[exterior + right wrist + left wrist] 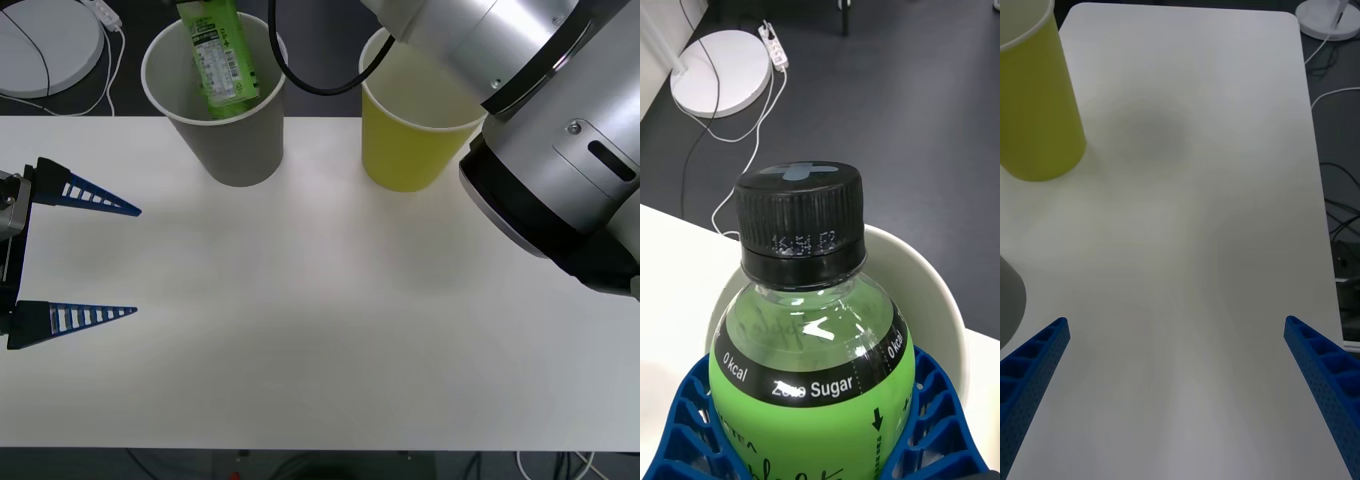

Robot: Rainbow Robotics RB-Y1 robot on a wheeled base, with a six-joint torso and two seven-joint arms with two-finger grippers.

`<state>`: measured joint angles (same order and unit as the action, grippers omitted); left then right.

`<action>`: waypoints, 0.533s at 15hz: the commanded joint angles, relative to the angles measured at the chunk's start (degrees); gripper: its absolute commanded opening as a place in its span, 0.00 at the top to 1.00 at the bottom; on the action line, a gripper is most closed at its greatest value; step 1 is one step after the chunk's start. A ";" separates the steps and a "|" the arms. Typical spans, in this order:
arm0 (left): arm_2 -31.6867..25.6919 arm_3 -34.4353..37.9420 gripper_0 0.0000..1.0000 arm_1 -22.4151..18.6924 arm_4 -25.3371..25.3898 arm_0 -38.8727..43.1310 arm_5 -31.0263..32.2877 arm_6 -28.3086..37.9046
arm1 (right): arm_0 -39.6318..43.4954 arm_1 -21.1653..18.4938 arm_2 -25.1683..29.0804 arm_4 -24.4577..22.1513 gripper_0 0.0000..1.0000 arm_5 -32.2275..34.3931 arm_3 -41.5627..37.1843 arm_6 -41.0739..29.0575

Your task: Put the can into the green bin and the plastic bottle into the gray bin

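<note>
The right gripper clasps the plastic bottle, its fingers closed around the label, over the gray bin, likely for release; from the front, the bottle hangs partly inside that bin, beside the green bin; the left gripper waits wide open, empty, above the counter

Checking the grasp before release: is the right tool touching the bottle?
Touching. The right wrist view shows the blue fingers pressed against both sides of the bottle.
</note>
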<state>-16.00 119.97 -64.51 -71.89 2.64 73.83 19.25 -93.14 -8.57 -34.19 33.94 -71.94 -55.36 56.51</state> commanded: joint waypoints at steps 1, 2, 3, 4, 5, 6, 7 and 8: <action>0.00 0.00 0.00 0.00 0.00 0.00 0.00 0.00 | -0.03 0.31 0.00 -0.19 1.00 0.22 -0.01 0.00; 0.00 0.00 0.00 0.00 0.00 0.00 0.00 0.00 | -0.12 0.23 0.00 -0.19 1.00 0.22 -0.01 0.00; 0.00 0.00 0.00 0.00 0.00 0.00 0.00 0.00 | -0.20 0.23 0.00 -0.19 1.00 0.22 -0.01 -0.08; 0.00 0.00 0.00 0.00 0.00 0.00 0.00 0.00 | -0.20 0.23 0.00 -0.19 1.00 0.30 0.07 -0.35; 0.00 0.00 0.00 0.00 0.00 0.00 0.00 0.00 | -0.20 0.23 0.00 -0.19 1.00 0.39 -0.01 -0.44; 0.00 0.00 0.00 0.00 0.00 0.00 0.00 0.00 | -0.20 0.23 0.00 -0.19 1.00 0.48 -0.01 -0.70; 0.00 0.00 0.00 0.00 0.00 0.00 0.00 0.00 | -0.20 0.23 0.00 -0.19 0.60 0.57 -0.01 -0.96; 0.00 0.00 0.00 0.00 0.00 0.00 0.00 0.00 | -0.20 0.23 0.00 -0.19 0.00 0.83 -0.01 -1.32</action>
<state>-16.00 119.97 -64.51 -71.89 2.64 73.83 19.25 -93.34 -8.33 -34.19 33.75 -71.37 -55.34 55.59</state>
